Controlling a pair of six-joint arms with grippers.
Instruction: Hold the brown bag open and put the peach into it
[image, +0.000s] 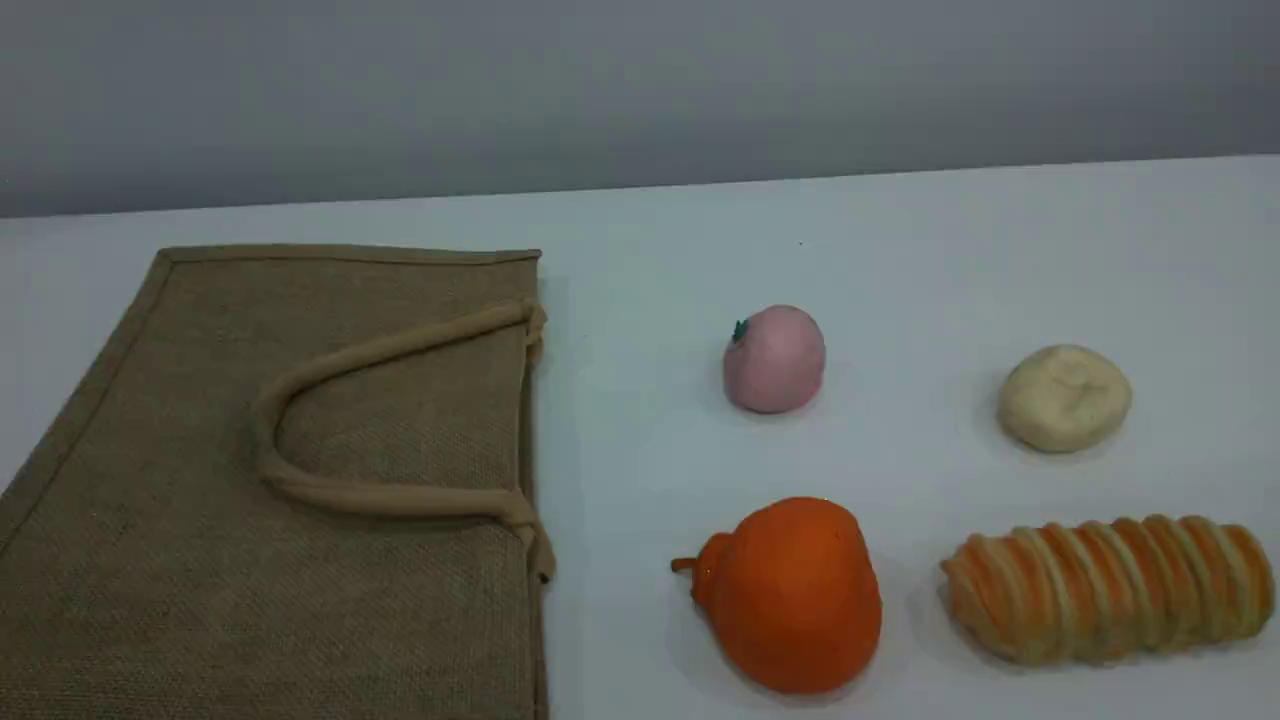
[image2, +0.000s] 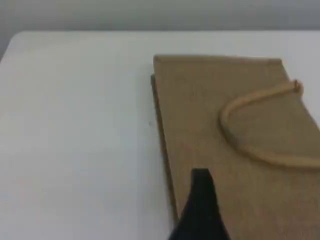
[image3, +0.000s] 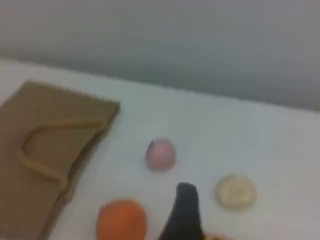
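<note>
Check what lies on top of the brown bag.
Only its own handle lies looped on the brown bag, which lies flat. Its inside and underside are covered, so unseen.

1. The brown bag (image: 300, 560) is tan-brown with a woven texture; its handle (image: 330, 490) is a lighter beige.
2. The peach (image: 775, 360) is pale pink with a small green stem.
3. The pear-shaped fruit (image: 795, 595) is plain orange.
4. The round bun (image: 1063, 397) is cream-white.
5. The long bread (image: 1105, 588) has orange and pale cream stripes.
6. The table (image: 900, 260) is white and the wall is grey.
7. Both tool tips are black.
</note>
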